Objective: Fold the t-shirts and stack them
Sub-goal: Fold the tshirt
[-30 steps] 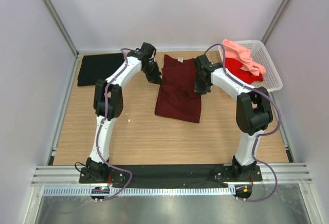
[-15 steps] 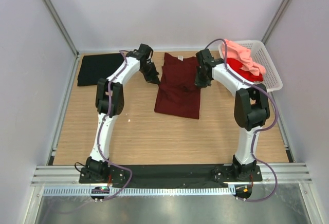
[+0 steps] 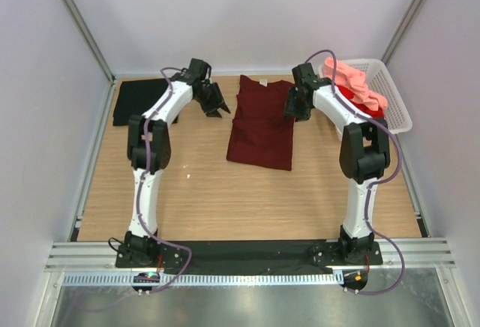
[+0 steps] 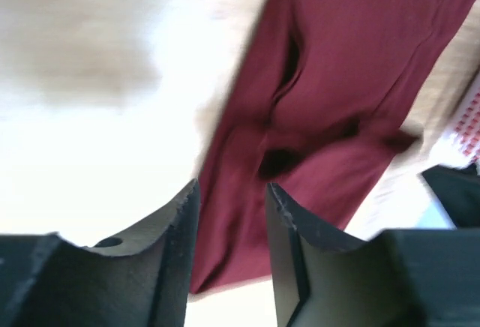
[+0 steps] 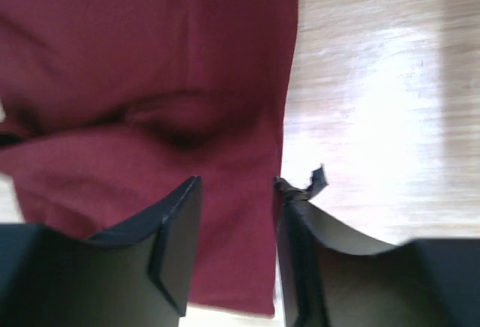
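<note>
A dark maroon t-shirt (image 3: 261, 124) lies folded lengthwise on the middle of the wooden table, with a small white neck label at its far end. My left gripper (image 3: 216, 106) hangs open just off the shirt's left edge and holds nothing. In the left wrist view the maroon cloth (image 4: 337, 57) shows beyond my left gripper (image 4: 232, 188). My right gripper (image 3: 293, 109) is open over the shirt's right edge. The shirt (image 5: 150, 57) shows below my right gripper (image 5: 238, 183), apart from its fingers. A folded black t-shirt (image 3: 139, 100) lies at the back left.
A white lattice basket (image 3: 395, 104) stands at the back right, holding a bright red t-shirt (image 3: 361, 106) with a salmon pink t-shirt (image 3: 355, 82) draped on top. White walls and metal posts close in the table's sides and back.
Both grippers have opened and let go of the maroon shirt. Both have drawn toward the back, the left one also outward. The shirt now lies flatter and reaches farther back.
</note>
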{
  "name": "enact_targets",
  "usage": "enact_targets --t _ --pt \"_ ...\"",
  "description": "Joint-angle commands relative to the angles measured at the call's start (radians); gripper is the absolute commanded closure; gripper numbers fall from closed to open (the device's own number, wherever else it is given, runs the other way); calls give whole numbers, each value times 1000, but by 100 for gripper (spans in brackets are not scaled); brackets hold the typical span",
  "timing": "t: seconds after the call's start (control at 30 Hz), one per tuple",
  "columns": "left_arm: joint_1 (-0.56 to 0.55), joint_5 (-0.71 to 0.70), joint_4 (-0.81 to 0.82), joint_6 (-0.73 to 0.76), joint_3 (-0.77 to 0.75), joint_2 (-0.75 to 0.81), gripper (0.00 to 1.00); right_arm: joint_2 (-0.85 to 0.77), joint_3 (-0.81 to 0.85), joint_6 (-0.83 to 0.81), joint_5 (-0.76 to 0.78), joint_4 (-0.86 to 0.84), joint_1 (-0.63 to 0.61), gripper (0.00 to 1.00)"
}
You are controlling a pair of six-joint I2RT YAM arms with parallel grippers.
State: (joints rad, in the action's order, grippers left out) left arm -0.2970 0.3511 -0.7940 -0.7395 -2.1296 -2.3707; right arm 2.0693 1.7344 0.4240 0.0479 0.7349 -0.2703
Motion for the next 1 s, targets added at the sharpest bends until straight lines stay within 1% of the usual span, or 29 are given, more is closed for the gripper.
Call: enact_targets --t 0.0,0.03,0.13,0.17,0.2,0.3,0.4,0.5,0.83,0.93,0.97 --pt "0 -72 39 81 159 247 57 -165 -42 1 -72 29 3 50" --pt "-7 -72 82 86 283 324 57 -187 -65 1 -75 37 2 49" --pt "-45 -37 165 91 475 410 57 -285 -192 -5 -117 37 -4 48" --pt "-56 -25 217 94 573 442 57 -311 -226 -8 -129 31 -3 47" --pt "-77 -15 235 95 604 450 57 -346 -290 -14 -161 12 -3 47" --pt "-105 9 289 100 696 456 58 -379 -392 -24 -209 -32 -3 47" --pt "-113 28 343 94 756 453 58 -383 -461 -33 -238 -69 -4 47" --pt "-117 35 363 95 780 446 58 -359 -509 -47 -259 -109 -3 48" --pt "-136 45 410 103 818 404 58 -339 -634 -67 -318 -210 -3 49" --pt "-145 57 420 91 829 395 63 -316 -651 -73 -335 -230 -3 50" --pt "-148 57 418 89 833 395 68 -316 -662 -74 -335 -239 -3 51"
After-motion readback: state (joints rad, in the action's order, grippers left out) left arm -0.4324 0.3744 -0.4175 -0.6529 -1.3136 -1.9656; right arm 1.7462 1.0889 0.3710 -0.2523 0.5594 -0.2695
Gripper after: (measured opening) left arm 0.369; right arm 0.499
